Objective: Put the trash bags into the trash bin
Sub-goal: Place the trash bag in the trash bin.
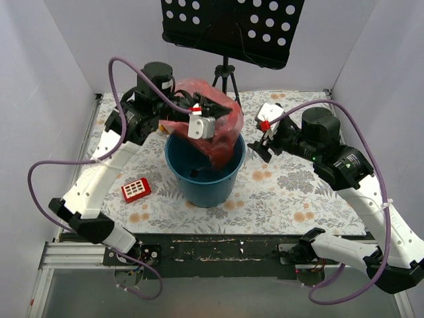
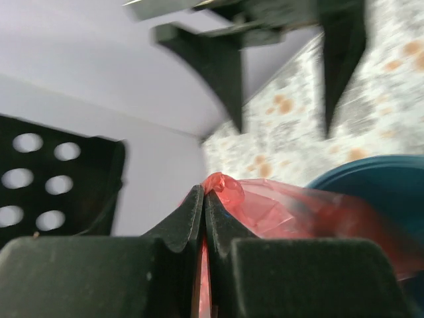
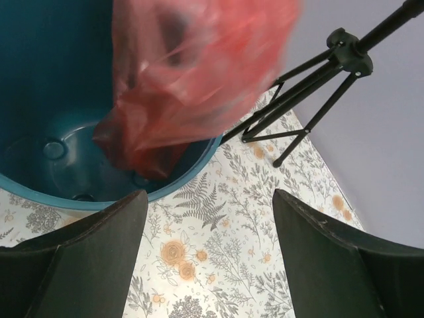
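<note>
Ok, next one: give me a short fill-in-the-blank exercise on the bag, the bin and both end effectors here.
1. The left end effector is ____ on the trash bag.
2. The bag's lower end hangs ____ the trash bin.
3. The right end effector stands ____, holding nothing.
4. The small red block lies on the bin's ____ side.
Missing words: shut; inside; open; left.
</note>
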### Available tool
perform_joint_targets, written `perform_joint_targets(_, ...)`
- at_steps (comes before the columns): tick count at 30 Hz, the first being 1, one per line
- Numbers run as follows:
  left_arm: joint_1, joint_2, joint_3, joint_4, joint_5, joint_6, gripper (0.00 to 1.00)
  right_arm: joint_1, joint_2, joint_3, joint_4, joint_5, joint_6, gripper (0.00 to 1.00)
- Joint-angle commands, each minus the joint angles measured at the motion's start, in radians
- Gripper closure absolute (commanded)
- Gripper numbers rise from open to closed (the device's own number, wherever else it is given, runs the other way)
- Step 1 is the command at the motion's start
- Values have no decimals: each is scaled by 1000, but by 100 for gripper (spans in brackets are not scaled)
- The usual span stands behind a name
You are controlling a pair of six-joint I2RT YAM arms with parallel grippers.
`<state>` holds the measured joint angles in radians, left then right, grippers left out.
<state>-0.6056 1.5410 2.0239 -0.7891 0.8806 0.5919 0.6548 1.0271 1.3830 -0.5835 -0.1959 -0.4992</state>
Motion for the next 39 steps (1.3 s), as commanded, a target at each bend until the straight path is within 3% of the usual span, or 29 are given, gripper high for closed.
perform_joint_targets(1,-34,-122,-175,150,47,-333,100,-12,-9,92,27,26,36,16)
perform_joint_targets(7,-43,-168,-313,480,40,-817,100,-12,36,244,-48,-54,13,14)
perform_joint_targets(10,-49,-150,-326,527,112,-975,100,-17,73,310,-26,-22,80,14)
perform_joint_targets(13,-63,-163,-372,524,201,-1056,100,-20,123,373,-7,16,64,14)
perform_joint_targets(18,-86,-304,-479,388,100,-985,100,-20,157,381,39,105,25,14)
perform_joint_targets(19,-85,-336,-494,329,87,-948,90,-20,148,361,51,104,18,14)
perform_joint_targets(22,-86,-406,-518,203,29,-916,45,-20,130,306,70,92,7,14)
perform_joint_targets(23,-86,-432,-516,168,2,-905,39,-20,129,301,71,92,13,14)
perform_joint_targets(30,-43,-574,-455,30,-374,-1043,22,-20,166,297,37,-31,112,14)
perform_joint_targets(34,3,-581,-455,65,-919,-1185,12,-20,223,295,63,-86,223,13)
perform_joint_targets(35,24,-572,-453,70,-995,-1210,10,-20,246,310,68,-106,247,12)
perform_joint_targets(37,78,-538,-430,74,-1022,-1271,8,-20,303,349,77,-135,290,12)
perform_joint_targets(39,131,-501,-406,68,-938,-1349,9,-20,346,378,79,-142,306,12)
